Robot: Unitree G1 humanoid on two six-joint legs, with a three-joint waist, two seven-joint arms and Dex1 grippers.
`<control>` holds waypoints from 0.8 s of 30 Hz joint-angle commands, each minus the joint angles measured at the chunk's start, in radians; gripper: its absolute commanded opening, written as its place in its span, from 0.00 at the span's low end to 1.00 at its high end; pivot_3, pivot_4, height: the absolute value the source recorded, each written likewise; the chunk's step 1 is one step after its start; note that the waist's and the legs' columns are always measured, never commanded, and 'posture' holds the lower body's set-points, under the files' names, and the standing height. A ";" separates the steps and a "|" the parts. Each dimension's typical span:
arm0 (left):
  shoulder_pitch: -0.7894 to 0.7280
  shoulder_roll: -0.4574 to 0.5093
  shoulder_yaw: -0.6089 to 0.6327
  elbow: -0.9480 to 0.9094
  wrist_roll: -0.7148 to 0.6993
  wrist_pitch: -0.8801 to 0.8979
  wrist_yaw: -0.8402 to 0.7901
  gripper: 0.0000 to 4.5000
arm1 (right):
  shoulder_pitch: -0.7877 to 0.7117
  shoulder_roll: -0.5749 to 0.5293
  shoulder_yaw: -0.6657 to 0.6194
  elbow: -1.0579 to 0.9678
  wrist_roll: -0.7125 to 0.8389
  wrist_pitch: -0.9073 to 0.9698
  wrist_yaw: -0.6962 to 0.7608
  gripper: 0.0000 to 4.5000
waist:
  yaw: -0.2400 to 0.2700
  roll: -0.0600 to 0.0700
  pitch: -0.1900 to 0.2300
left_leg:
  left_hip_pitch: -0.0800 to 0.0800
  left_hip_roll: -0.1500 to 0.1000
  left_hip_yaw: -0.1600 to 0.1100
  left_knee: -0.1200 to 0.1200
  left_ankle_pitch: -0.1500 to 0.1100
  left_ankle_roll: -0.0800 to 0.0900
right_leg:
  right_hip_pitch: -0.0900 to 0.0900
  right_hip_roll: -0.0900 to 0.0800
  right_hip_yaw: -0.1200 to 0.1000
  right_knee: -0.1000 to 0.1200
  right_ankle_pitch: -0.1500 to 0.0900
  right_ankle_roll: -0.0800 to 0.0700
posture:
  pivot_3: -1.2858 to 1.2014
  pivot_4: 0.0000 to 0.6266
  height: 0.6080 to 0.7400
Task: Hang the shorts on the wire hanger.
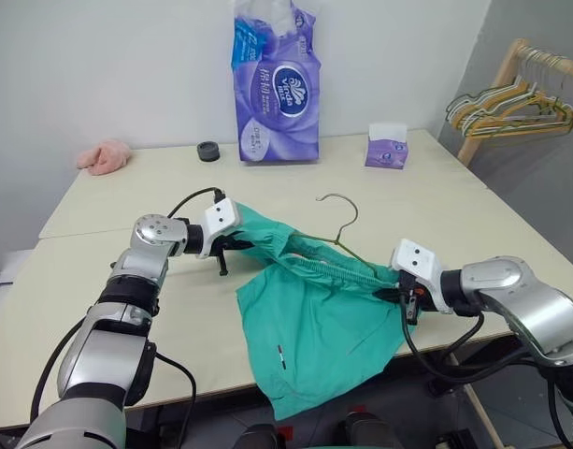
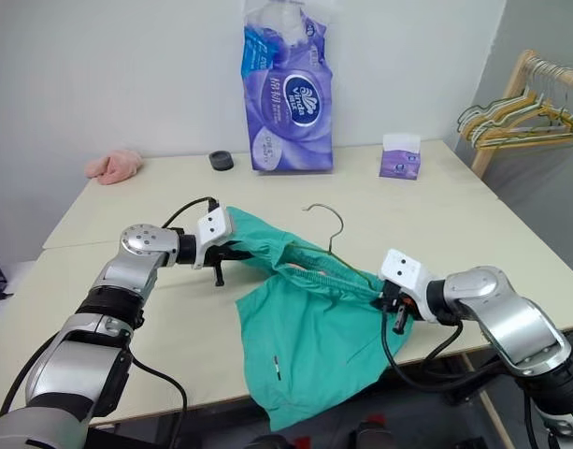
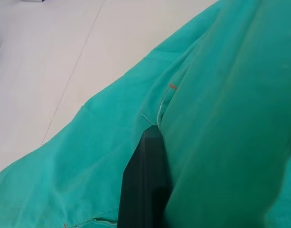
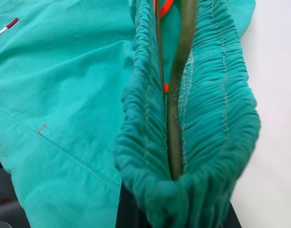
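The teal-green shorts are held up by the waistband between my grippers over the table's near half, one leg hanging over the front edge. The wire hanger runs inside the gathered waistband, and its hook stands up behind the cloth. My left gripper is shut on the left end of the shorts; in the left wrist view one black finger presses into the cloth. At the right end of the waistband my right gripper is shut on the bunched elastic, with the olive wire running down into the pinch.
At the back of the beige table stand a tall purple tissue pack, a small purple tissue box, a black round lid and a pink cloth. A wooden rack with several hangers stands at the far right.
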 commanded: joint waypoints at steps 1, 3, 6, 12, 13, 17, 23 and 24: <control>-0.015 0.015 0.012 0.000 0.014 -0.007 0.019 0.01 | 0.007 -0.022 -0.041 -0.044 0.028 0.001 0.006 0.00 | 0.001 0.000 0.000 | 0.000 0.000 0.000 0.000 0.000 0.000 | 0.000 0.000 0.000 0.000 0.000 0.000 | 0.47 0.00 1.00; -0.011 0.016 0.012 -0.001 0.018 -0.010 0.020 0.01 | 0.012 -0.028 -0.046 -0.048 0.035 0.002 0.004 0.00 | 0.001 0.000 0.000 | 0.000 0.000 0.000 0.000 0.000 0.000 | 0.000 0.000 0.000 0.000 0.000 0.000 | 0.47 0.00 1.00; 0.007 0.010 0.020 -0.023 0.001 0.007 0.001 0.01 | 0.015 -0.025 -0.060 -0.052 0.049 0.007 -0.007 0.00 | 0.001 0.000 0.000 | 0.000 0.000 0.000 0.000 0.000 0.000 | 0.000 0.000 0.000 0.000 0.000 0.000 | 0.47 0.00 1.00; 0.060 -0.012 0.011 -0.119 -0.021 0.048 -0.010 0.05 | 0.009 -0.007 -0.062 -0.063 0.064 0.017 -0.026 0.00 | 0.001 0.000 0.000 | 0.000 0.000 0.000 0.000 0.000 0.000 | 0.000 0.000 0.000 0.000 0.000 0.000 | 0.47 0.00 1.00; 0.067 -0.011 0.009 -0.130 -0.019 0.050 -0.012 0.10 | 0.010 -0.006 -0.063 -0.064 0.066 0.019 -0.030 0.00 | 0.001 0.000 0.000 | 0.000 0.000 0.000 0.000 0.000 0.000 | 0.000 0.000 0.000 0.000 0.000 0.000 | 0.47 0.00 1.00; 0.071 -0.012 0.026 -0.135 0.005 -0.012 0.069 0.34 | 0.029 -0.007 -0.080 -0.079 0.084 0.029 -0.044 0.00 | 0.001 0.000 0.000 | 0.000 0.000 0.000 0.000 0.000 0.000 | 0.000 0.000 0.000 0.000 0.000 0.000 | 0.47 0.00 1.00; 0.013 0.015 0.095 -0.074 -0.016 -0.039 0.174 0.52 | 0.052 0.013 -0.147 -0.096 0.135 0.091 -0.086 0.00 | 0.002 0.000 0.000 | 0.000 0.000 0.000 0.000 0.000 0.000 | 0.000 0.000 0.000 0.000 0.000 0.000 | 0.47 0.01 1.00; 0.003 0.024 0.117 -0.082 -0.031 -0.021 0.185 0.52 | 0.066 0.020 -0.183 -0.099 0.153 0.116 -0.099 0.00 | 0.001 0.000 0.000 | 0.000 0.000 0.000 0.000 0.000 0.000 | 0.000 0.000 0.000 0.000 0.000 0.000 | 0.47 0.02 1.00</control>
